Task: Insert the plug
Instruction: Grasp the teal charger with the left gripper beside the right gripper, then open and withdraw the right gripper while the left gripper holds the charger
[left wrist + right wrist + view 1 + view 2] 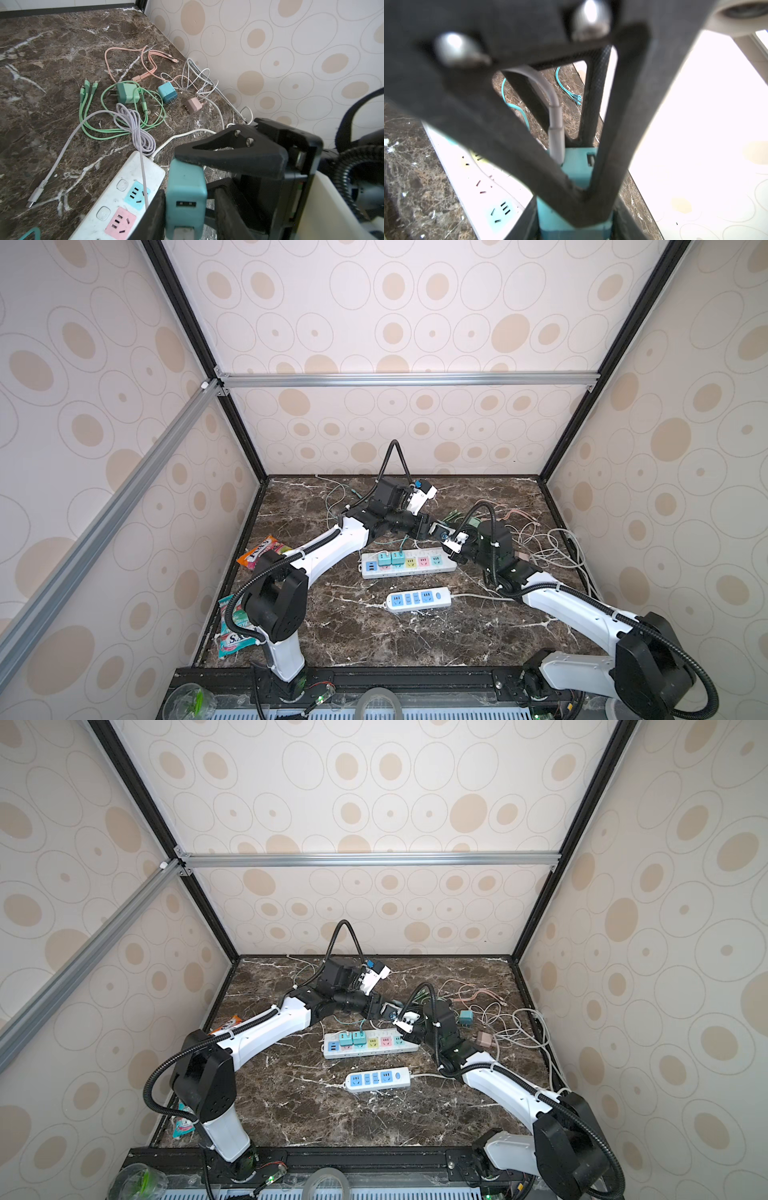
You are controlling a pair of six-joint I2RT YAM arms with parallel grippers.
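Nearest the front edge of the marble table [353, 639], a white power strip with blue sockets [419, 600] is lying flat. Behind it, the multicoloured power strip [451, 568] is carrying two teal adapters [390, 559]. Just off that strip's right end, the arms are meeting. The left gripper [187, 207] and right gripper [574, 224] are each clamping the teal charger plug [185, 182], which is in the air above and behind the sockets, not in them. A pale cable [556, 128] is running into it. Off to the right, a green charger [126, 93], blue charger [167, 92] and pink charger [193, 106] are lying loose among cables.
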